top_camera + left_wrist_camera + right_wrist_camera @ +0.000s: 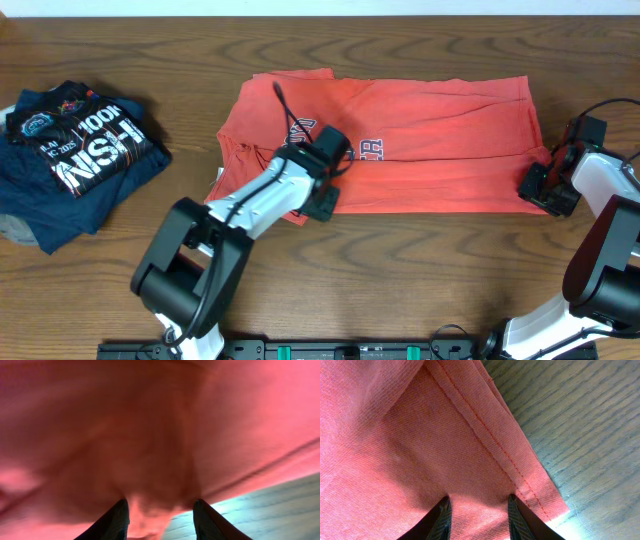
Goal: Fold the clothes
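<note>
A: Where's shirt (430,140)?
B: Flat on bench (400,290). Cloth bunched between parted left fingers (115,520); right fingers (442,517) parted over hem corner.
A: Handling?
B: Soft, limp (light too). Pinch hem corners.

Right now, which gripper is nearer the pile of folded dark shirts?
Left. The left gripper sits at the red T-shirt's left half, toward the dark shirts; the right gripper is at the T-shirt's far right corner, farthest from them.
</note>
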`<action>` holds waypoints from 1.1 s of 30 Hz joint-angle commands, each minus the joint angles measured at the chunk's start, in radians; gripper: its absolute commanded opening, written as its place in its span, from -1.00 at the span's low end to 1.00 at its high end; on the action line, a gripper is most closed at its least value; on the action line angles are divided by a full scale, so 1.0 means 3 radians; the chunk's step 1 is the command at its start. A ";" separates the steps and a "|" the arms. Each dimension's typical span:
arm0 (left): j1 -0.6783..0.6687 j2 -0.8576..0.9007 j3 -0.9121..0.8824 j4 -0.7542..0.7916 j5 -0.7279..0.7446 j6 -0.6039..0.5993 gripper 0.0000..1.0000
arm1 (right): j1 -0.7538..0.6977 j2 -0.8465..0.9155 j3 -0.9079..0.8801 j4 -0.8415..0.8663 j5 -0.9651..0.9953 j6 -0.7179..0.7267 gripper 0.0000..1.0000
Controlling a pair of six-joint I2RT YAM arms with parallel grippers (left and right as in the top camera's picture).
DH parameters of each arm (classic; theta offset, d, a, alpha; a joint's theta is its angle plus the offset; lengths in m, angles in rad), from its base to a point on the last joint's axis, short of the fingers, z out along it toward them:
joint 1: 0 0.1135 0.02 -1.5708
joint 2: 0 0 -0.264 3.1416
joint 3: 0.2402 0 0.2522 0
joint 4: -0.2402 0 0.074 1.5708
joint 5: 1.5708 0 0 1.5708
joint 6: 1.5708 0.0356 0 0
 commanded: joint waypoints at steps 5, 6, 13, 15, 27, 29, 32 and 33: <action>-0.0125 0.0221 0.0005 0.0066 -0.0081 0.0010 -0.13 | 0.0006 0.0037 -0.0071 -0.0022 0.0013 0.0011 -0.28; -0.0125 0.0243 0.0005 0.0075 -0.0104 0.0011 -0.14 | 0.0006 0.0037 -0.0071 -0.0023 0.0013 0.0011 -0.28; -0.0121 0.0201 0.0079 0.0028 -0.0530 0.0011 -0.44 | 0.0006 0.0036 -0.0071 -0.0017 0.0014 0.0010 -0.28; -0.0120 0.0148 0.0090 0.0023 -0.0552 0.0011 -0.44 | 0.0006 0.0037 -0.0071 -0.0015 0.0014 0.0010 -0.28; -0.0118 0.0116 0.0090 -0.0357 -0.0537 -0.0017 -0.46 | 0.0006 0.0036 -0.0071 0.0000 0.0025 0.0010 -0.27; -0.0118 0.0116 0.0090 -0.0322 -0.0538 -0.0015 -0.71 | 0.0006 0.0037 -0.0071 0.0001 0.0025 0.0011 -0.27; -0.0113 0.0111 0.0103 -0.0273 -0.0539 -0.0014 -0.88 | 0.0006 0.0037 -0.0071 -0.0005 0.0025 0.0011 -0.27; -0.0106 0.0104 0.0125 -0.0275 -0.0539 -0.0014 -0.88 | 0.0006 0.0036 -0.0071 -0.0005 0.0025 0.0011 -0.28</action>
